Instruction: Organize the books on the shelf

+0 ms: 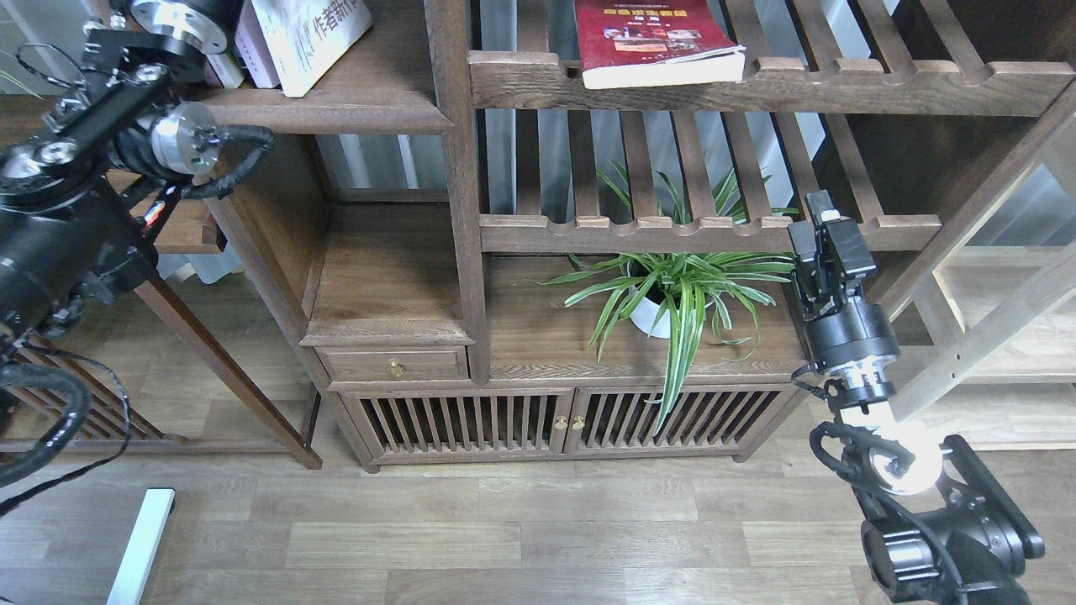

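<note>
The large white paperback with big blue Chinese characters is seen leaning on the solid dark-brown plank shelf with the thick moulded front edge, its long axis tilted up and to the right, its top cut off by the frame; the characters 作者新作 can be read on its cover. Just left of it stands a pale lavender-white paperback, mostly hidden. The left gripper is not seen — the left arm's silver wrist flange runs out at the top edge, touching or just beside that book. Far to the right, a dark red paperback with a yellow title lies flat on a slatted shelf, its writing too small to read. The right gripper is held upright well below and right of it, beside a green striped potted plant; whether its fingers are spread cannot be told.
</note>
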`<state>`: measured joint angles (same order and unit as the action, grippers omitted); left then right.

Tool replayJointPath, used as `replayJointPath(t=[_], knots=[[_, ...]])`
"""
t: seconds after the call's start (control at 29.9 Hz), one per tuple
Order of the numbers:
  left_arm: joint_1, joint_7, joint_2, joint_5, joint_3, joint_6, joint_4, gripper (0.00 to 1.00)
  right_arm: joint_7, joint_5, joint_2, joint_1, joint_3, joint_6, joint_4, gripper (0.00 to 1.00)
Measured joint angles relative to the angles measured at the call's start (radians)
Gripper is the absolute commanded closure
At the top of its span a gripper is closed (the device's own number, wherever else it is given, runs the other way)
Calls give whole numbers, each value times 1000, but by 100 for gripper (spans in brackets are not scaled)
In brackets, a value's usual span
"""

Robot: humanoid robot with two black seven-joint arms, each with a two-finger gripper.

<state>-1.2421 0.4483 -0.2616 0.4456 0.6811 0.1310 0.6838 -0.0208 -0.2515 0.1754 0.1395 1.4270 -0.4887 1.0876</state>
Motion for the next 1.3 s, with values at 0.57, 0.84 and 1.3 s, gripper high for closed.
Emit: replayJointPath(t=[0.57,0.84,1.3], knots=[[-30,-8,-75,-1,83,5,136,66,2,2,4,2,-20,0,0,28],[-66,-12,-62,-7,125,19,163,65,2,1,16,12,-12,0,0,28],[-44,-14,33,-343,135,278,195,28,2,-2,79,88,93,0,-15,12]])
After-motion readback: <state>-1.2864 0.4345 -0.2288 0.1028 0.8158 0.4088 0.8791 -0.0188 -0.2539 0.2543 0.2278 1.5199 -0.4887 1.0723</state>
